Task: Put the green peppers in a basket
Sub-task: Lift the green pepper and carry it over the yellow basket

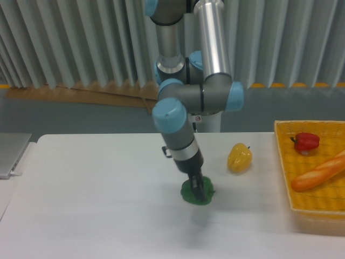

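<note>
A glossy dark-green pepper (190, 193) hangs well above the white table, a little right of its middle. My gripper (198, 190) points down and is shut on the pepper, its dark fingers clamped over the top. A faint shadow lies on the table below the pepper. The yellow woven basket (283, 162) sits at the right edge of the table, well to the right of the gripper.
A yellow pepper (239, 157) stands on the table between the gripper and the basket. Inside the basket lie a red pepper (306, 142) and a long bread loaf (319, 172). A grey flat object (11, 154) lies at the table's left edge.
</note>
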`<state>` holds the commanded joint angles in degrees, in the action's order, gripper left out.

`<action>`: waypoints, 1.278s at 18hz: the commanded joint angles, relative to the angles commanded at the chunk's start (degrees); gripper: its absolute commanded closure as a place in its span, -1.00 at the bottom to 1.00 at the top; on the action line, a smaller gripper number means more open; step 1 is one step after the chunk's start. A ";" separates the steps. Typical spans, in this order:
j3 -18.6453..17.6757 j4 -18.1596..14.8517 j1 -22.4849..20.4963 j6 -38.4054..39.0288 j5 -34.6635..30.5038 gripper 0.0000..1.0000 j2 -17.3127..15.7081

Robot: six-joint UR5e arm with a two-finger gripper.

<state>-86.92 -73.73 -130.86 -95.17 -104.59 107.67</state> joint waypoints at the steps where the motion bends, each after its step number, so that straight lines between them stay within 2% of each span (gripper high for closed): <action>1: 0.00 -0.97 -0.79 -1.49 0.00 -0.01 -0.18; 7: -0.70 -3.61 -6.94 -11.86 2.64 -0.02 -3.69; 14: -0.97 -4.41 -14.76 -23.90 2.81 -0.02 -4.84; 17: -0.97 -4.32 -19.07 -29.53 5.00 -0.02 -5.10; 20: -0.97 -4.14 -21.62 -33.40 5.27 -0.02 -5.02; 23: -0.97 -3.88 -24.34 -36.83 8.42 -0.02 -4.84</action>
<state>-87.89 -77.61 -155.20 -132.00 -96.17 102.83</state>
